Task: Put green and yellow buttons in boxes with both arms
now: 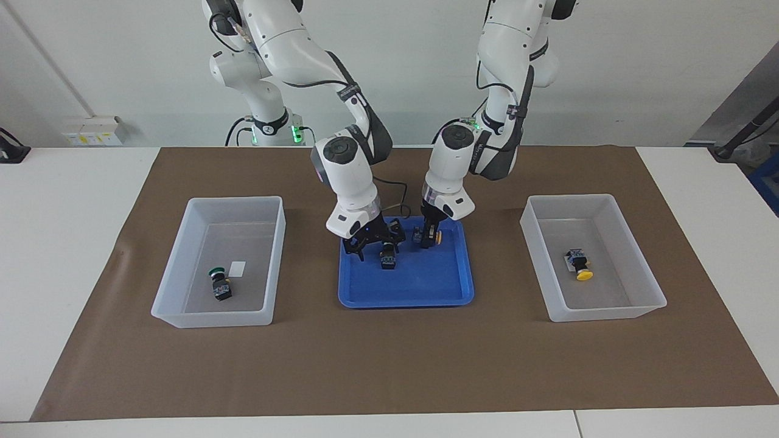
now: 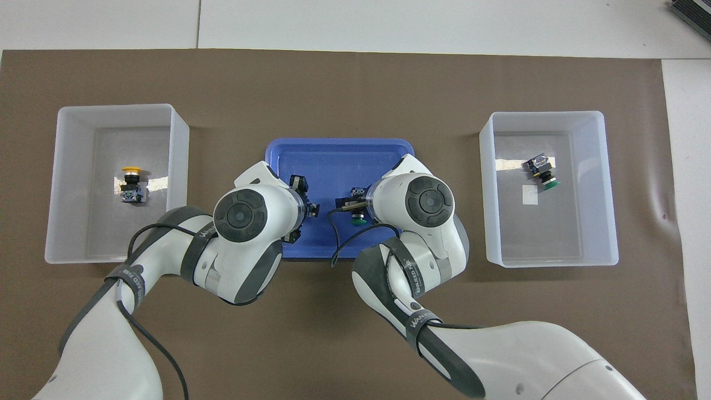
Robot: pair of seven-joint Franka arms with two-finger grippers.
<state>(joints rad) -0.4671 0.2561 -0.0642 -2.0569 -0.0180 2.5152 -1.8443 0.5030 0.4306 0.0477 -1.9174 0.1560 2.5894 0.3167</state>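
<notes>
A blue tray sits mid-table between the two boxes. In it, my left gripper is shut on a yellow button, whose cap sticks out sideways toward the left arm's end. Beside it my right gripper is low over the tray, open, its fingers straddling a green button. That button's green cap shows in the overhead view, under the gripper. Another green button lies in the clear box at the right arm's end. Another yellow button lies in the clear box at the left arm's end.
A brown mat covers the table under the tray and both boxes. A small white label lies in the box with the green button. Both wrists stand close together over the tray's robot-side half.
</notes>
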